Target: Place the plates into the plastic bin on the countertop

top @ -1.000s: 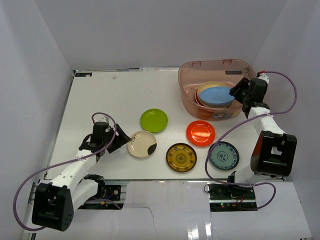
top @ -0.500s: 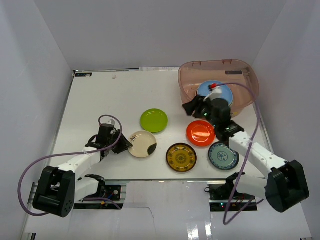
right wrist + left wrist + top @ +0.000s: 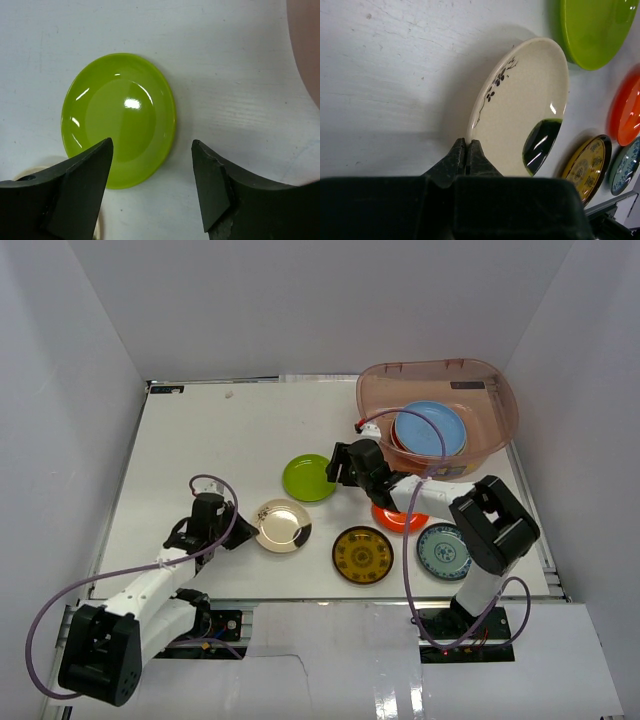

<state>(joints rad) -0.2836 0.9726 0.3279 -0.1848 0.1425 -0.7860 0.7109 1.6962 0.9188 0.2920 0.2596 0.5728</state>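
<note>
Right end effector [image 3: 151, 150] spread over lime plate [image 3: 118, 120]; cream plate [image 3: 283, 526] seemingly adjacent.

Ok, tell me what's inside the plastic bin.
Inside the plastic bin a light blue plate lies on top of a stack. A red rim peeks out beneath it. The blue plate covers the rest, so how many plates lie underneath cannot be told.

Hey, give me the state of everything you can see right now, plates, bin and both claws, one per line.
Left claw: shut on cream plate rim.
Cream plate: tilted, gripped.
Right claw: open above lime green plate.
Lime green plate: flat, ungripped.
Plastic bin: holds stacked plates, light blue plate on top.
Orange-red plate: flat.
Amber plate: flat.
White-blue plate: flat.
</note>
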